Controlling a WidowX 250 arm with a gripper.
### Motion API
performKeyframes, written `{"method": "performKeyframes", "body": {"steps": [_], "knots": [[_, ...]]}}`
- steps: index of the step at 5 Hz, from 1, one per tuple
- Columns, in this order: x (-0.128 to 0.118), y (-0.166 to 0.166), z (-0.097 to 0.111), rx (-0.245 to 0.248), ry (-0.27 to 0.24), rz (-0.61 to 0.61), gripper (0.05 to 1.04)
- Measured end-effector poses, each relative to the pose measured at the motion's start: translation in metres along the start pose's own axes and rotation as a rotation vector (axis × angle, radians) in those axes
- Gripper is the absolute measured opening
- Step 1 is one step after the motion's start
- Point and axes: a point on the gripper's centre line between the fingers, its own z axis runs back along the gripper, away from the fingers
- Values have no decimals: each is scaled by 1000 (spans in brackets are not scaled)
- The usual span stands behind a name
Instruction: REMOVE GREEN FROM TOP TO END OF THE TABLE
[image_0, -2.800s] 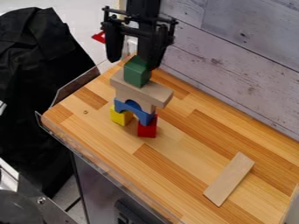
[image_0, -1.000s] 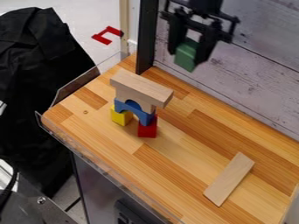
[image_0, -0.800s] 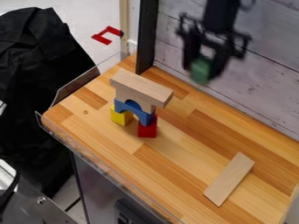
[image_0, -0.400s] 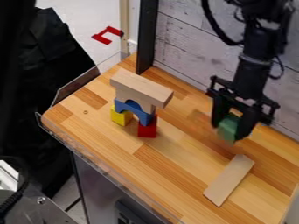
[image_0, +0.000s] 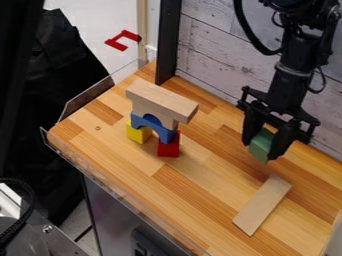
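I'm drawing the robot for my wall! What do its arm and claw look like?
The arm is black and jointed, with a black cable curving beside it. The claw is black too, with two chunky fingers.

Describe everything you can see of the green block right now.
The green block is small and plain, matte-looking, with flat faces and straight edges, perhaps painted wood. It is held between the fingers of the black gripper, which cover parts of its sides. It sits slightly tilted, near the wall side of the wooden table, up-image from the loose flat plank. Whether its underside touches the tabletop, I can't tell.
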Motion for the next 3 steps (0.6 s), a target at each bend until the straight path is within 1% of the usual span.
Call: {"method": "performKeyframes", "body": {"steps": [1,2,3], "knots": [[-2,12,-7,12,3,61,571],[-2,27,-10,17,-5,128,571],[-1,33,-9,8,-11,159,571]]}}
